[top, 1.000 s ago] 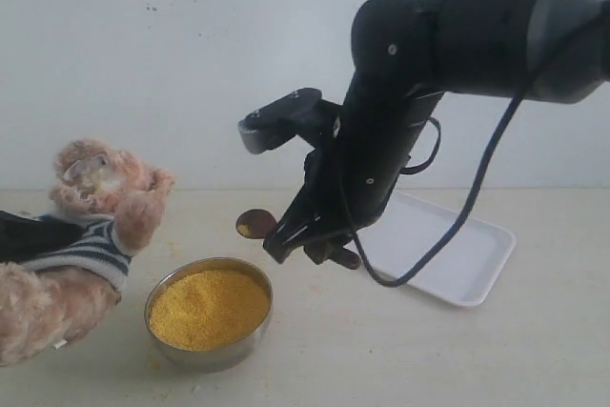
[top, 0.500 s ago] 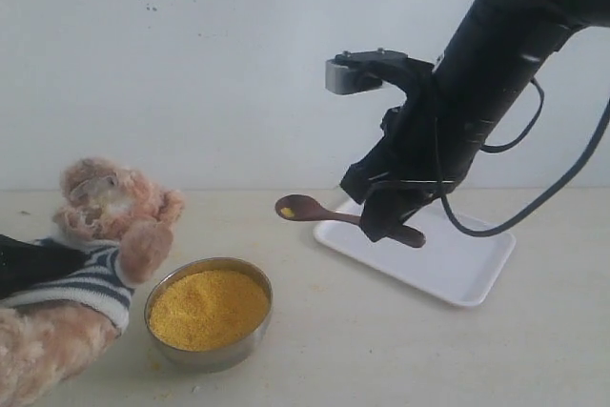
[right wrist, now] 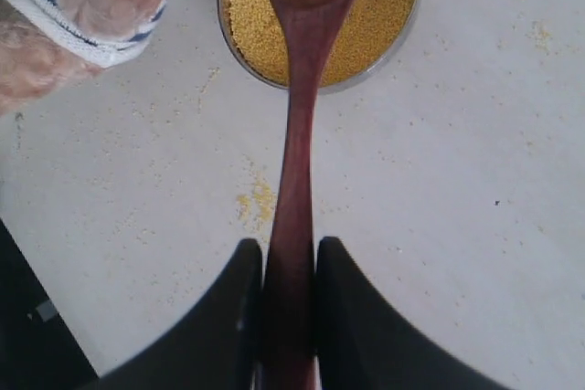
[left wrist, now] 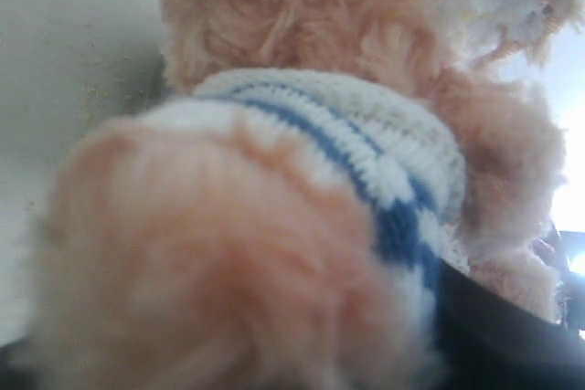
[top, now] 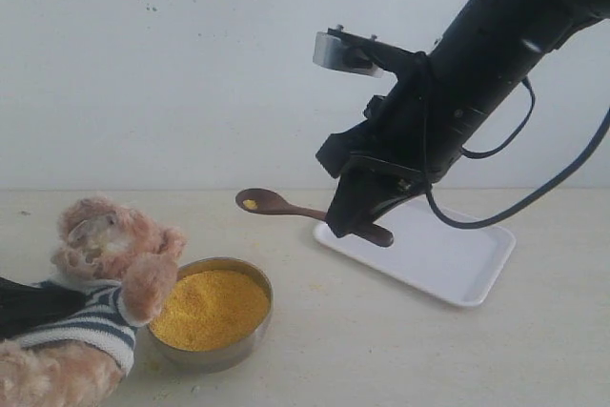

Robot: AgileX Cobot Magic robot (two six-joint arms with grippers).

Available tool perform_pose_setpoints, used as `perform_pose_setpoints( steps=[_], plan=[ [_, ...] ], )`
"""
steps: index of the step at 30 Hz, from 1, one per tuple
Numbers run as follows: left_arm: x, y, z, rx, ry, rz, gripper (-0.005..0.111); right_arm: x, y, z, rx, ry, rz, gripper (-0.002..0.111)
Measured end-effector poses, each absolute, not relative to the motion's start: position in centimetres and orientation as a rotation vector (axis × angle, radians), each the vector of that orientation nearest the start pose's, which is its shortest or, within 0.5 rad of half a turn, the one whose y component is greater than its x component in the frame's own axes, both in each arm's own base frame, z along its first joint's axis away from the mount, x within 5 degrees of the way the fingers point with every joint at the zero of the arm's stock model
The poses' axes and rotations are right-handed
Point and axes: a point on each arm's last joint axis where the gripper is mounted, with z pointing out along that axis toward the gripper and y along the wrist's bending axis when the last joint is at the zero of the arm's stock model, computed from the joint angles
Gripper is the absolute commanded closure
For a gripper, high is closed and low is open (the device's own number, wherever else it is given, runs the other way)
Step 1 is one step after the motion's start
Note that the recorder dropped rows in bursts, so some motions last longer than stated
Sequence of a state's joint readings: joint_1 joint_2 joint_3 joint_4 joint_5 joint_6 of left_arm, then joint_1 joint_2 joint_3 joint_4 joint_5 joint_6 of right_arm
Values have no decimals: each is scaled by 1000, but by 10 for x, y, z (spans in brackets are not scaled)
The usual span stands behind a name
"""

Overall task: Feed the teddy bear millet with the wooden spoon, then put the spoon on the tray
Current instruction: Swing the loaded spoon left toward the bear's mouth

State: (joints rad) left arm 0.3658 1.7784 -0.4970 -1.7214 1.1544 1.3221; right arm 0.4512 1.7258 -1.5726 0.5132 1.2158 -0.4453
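The teddy bear leans at the left, its paw over the rim of the metal bowl of millet. My left gripper is half open across its striped shirt. The left wrist view is filled with the teddy bear, and one black finger presses its side. My right gripper is shut on the handle of the wooden spoon. It holds the spoon level above the table, between the bowl and the tray. A few yellow grains lie in the spoon, which points over the millet.
The white tray lies at the right, behind and under the right arm. Spilled grains dot the table beneath the spoon handle. A pale wall closes the back of the table.
The right arm swung up and toward the tray, then brought the spoon back left toward the bear. The bear has sunk lower and shifted right against the bowl.
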Motion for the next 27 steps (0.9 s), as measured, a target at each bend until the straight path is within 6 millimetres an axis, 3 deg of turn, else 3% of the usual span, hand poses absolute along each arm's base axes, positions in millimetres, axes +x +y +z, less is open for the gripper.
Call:
perform_pose_setpoints(
  steps=[9,16,27],
  plan=[
    [248,6,139,-563,2144,-1499,103,299,207,332,-1077,2491,873,108],
    [248,6,139,-564,2143,-1498,103,282,243,336,-1163,2362,891,108],
    [248,6,139,-564,2143,-1498,103,261,296,346,-1137,2108,854,108]
  ],
)
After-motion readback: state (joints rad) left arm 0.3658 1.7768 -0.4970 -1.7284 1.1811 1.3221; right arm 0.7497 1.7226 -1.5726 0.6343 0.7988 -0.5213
